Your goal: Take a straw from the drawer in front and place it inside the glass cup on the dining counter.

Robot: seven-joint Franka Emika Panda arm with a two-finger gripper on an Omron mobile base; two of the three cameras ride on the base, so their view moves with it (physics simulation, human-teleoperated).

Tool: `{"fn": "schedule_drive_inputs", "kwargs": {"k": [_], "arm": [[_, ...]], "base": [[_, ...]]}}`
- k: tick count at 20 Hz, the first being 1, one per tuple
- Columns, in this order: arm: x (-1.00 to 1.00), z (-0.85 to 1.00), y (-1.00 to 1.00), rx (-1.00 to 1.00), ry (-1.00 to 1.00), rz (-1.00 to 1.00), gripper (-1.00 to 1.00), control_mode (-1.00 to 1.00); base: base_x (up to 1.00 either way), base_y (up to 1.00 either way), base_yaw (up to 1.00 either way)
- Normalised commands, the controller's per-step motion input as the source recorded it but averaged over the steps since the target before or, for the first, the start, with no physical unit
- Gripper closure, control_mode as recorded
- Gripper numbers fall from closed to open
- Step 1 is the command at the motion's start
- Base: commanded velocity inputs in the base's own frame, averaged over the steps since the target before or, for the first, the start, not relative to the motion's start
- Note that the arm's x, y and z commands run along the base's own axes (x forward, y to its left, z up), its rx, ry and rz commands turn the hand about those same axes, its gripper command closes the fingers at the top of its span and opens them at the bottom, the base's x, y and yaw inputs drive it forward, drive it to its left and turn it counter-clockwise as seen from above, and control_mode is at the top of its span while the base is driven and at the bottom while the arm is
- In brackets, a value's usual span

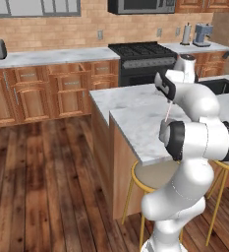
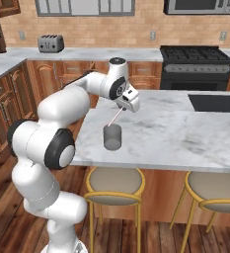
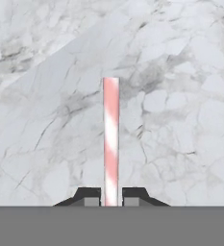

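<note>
The 2-finger gripper (image 3: 111, 197) is clamped on the thin pinkish-red straw (image 3: 111, 139), which slants down toward the small greyish translucent glass cup (image 2: 112, 137) on the white marble dining counter (image 2: 185, 133). In the right base view the cup sits at 7 o'clock from the gripper. Risk: the tilted tip looks short of the rim, so an early release could drop it onto the marble

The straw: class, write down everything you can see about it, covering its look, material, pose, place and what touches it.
The straw is a thin, straight tube, pale pink with white swirled stripes, and looks like paper or plastic. The hand pinches one end between its two dark fingertips, so the rest sticks out free. In the right base view it slants down from the hand toward the glass cup on the marble counter, its lower tip just above the cup's rim. Nothing else touches it.
</note>
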Motion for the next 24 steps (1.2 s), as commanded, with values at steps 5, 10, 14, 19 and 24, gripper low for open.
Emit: {"fn": "schedule_drive_inputs", "kwargs": {"k": [5,10,14,19,24], "arm": [[0.09,0.00,-0.05,-0.03,-0.05,0.00,1.00,-1.00],[0.10,0.00,-0.01,-0.04,-0.05,0.00,1.00,-1.00],[0.12,-0.02,0.00,-0.05,-0.04,0.00,1.00,-1.00],[0.08,-0.03,0.00,-0.05,-0.05,0.00,1.00,-1.00],[0.00,0.00,0.00,-0.02,-0.07,-0.01,1.00,-1.00]], "base": [[0.00,0.00,0.00],[0.00,0.00,0.00],[0.00,0.00,0.00],[0.00,0.00,0.00],[0.00,0.00,0.00]]}}
